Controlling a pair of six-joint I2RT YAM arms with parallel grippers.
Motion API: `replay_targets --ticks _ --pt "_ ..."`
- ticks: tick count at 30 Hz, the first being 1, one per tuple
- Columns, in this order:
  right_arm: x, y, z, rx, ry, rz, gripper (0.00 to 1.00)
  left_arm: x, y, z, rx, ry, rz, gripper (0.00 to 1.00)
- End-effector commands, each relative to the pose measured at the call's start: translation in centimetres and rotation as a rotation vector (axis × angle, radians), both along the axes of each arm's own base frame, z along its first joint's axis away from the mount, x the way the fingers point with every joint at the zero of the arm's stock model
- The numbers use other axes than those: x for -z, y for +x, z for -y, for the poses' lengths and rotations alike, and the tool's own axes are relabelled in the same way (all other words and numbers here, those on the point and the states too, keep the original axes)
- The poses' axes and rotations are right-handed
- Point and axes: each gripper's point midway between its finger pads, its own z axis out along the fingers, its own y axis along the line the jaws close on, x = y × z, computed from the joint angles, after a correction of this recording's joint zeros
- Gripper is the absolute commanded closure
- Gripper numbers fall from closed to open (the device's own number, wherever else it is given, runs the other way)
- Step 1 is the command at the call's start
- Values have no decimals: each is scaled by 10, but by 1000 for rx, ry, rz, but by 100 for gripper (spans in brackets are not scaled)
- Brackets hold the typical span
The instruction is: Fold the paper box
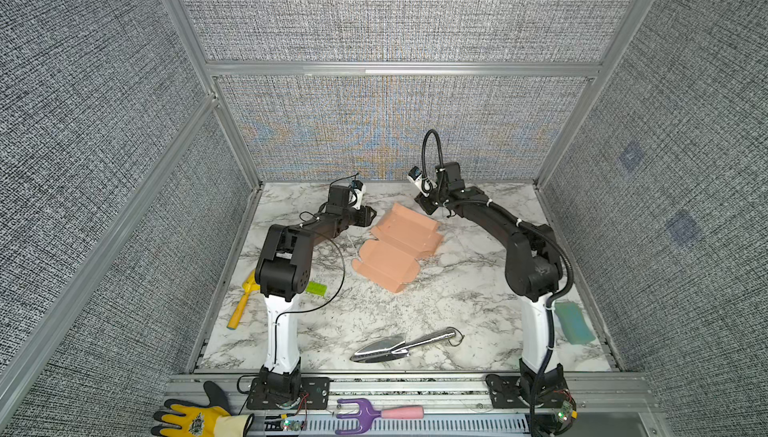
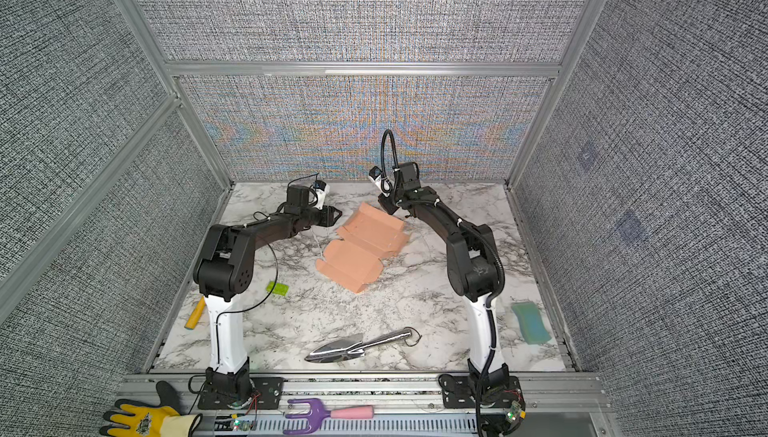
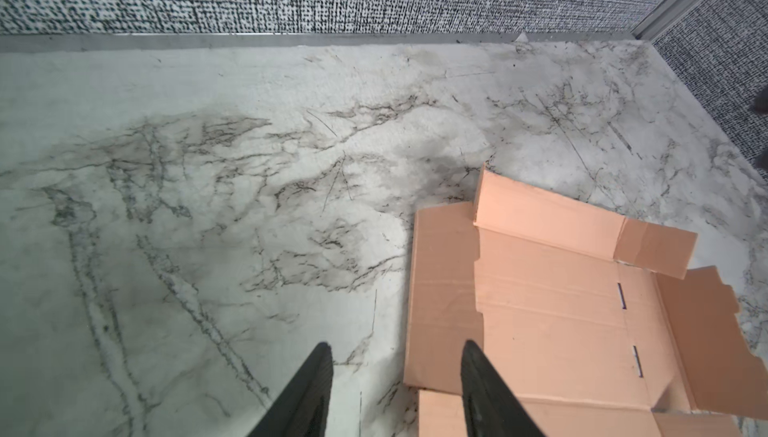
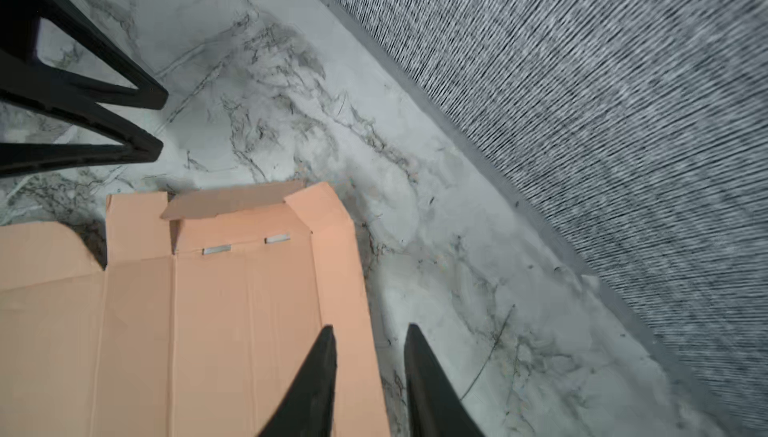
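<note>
- One paper box (image 1: pixel 399 248) is seen, salmon-pink and opened out. It lies just past the middle of the worktop (image 1: pixel 457 302) toward 12 o'clock, and its far flap is raised partly off the surface.
- Two black-and-white arms are counted, each with one claw.
- The left claw (image 3: pixel 397 344) is released. Its fingers are spread at the box's 10 o'clock edge, with nothing held between them.
- The right claw (image 4: pixel 370 326) is also released. It is parted at the box's 1 o'clock edge, with one finger over the cardboard, the other over bare marble, and nothing gripped.
- One green brick (image 1: pixel 316 288) is found at 8 o'clock from the box.
- One yellow-handled tool (image 1: pixel 241 306) lies farther out the same way.
- One silver trowel (image 1: pixel 405 345) lies at 6 o'clock.
- One blue-green sponge (image 1: pixel 575 322) lies at 4 o'clock, near the edge.
- One yellow glove (image 1: pixel 191 418) and one purple hand fork (image 1: pixel 374 414) with a pink handle are laid on the metal rail at 6 o'clock, off the worktop.
- The worktop is white marble pattern with grey veins.
- It is enclosed by grey woven wall panels (image 1: pixel 395 11) in aluminium framing.
</note>
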Motion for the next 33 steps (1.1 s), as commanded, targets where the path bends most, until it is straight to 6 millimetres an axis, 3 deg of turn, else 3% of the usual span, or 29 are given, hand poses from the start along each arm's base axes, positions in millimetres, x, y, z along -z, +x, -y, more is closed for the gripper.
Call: replay_targets --ticks 1,6,16,23,33 --pt "23 -27 -6 -76 61 -223 61 -2 -3 -1 -16 62 -2 48" --pt "34 -20 -8 -122 104 -284 57 -2 -8 -1 -32 82 -33 48" --pt "74 -8 -2 -120 50 -331 53 1 -19 -7 -56 123 -86 48" --pt "77 9 9 -29 16 -316 50 -1 -22 -3 -47 125 -91 48" --pt "90 -5 13 -14 3 -436 47 -10 -28 8 -23 101 -86 48"
